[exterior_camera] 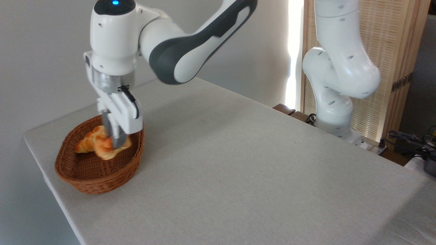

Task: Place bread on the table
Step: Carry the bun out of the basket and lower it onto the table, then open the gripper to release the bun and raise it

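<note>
The bread (105, 150), a small glossy golden-orange bun, sits between my gripper's fingers inside the brown wicker basket (89, 178) at the table's left end. My gripper (113, 144) points down at a slant into the basket and is shut on the bun's upper right side, which the fingers partly hide. The bun looks slightly tilted, and I cannot tell whether it still touches the basket floor. The table (238, 163) is covered in plain light grey-beige cloth.
A longer golden loaf (86, 141) lies in the basket behind and left of the bun. The arm's white base (335, 115) stands at the table's far right edge, with cables (408, 139) beyond it. The basket is close to the table's left edge.
</note>
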You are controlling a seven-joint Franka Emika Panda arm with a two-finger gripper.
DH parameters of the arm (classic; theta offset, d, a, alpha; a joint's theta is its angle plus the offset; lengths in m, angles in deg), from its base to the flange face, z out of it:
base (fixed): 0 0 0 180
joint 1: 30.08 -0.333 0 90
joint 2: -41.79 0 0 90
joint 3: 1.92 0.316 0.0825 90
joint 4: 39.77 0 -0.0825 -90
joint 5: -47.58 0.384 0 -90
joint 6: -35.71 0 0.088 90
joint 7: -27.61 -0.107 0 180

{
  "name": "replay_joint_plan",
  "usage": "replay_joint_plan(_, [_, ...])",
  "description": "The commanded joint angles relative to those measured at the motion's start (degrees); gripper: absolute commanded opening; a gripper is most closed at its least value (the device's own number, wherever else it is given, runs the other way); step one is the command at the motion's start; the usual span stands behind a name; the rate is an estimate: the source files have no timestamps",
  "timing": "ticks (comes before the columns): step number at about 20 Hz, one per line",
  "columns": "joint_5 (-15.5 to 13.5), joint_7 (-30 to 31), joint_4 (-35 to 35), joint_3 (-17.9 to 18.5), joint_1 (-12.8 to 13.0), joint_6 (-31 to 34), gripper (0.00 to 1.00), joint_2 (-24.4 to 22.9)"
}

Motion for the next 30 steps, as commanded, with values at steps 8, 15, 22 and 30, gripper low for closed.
replay_joint_plan(8, [3.3, -25.9, -6.2, 12.3, 2.3, 15.3, 0.48, -0.4])
replay_joint_plan(15, [3.3, -25.6, -6.0, 12.5, 2.2, 15.5, 1.0, -0.8])
replay_joint_plan(22, [3.4, -25.8, -5.9, 12.5, 2.2, 16.0, 1.0, -1.2])
replay_joint_plan(30, [3.5, -21.6, 2.7, 12.4, -1.9, 27.4, 1.0, -6.9])
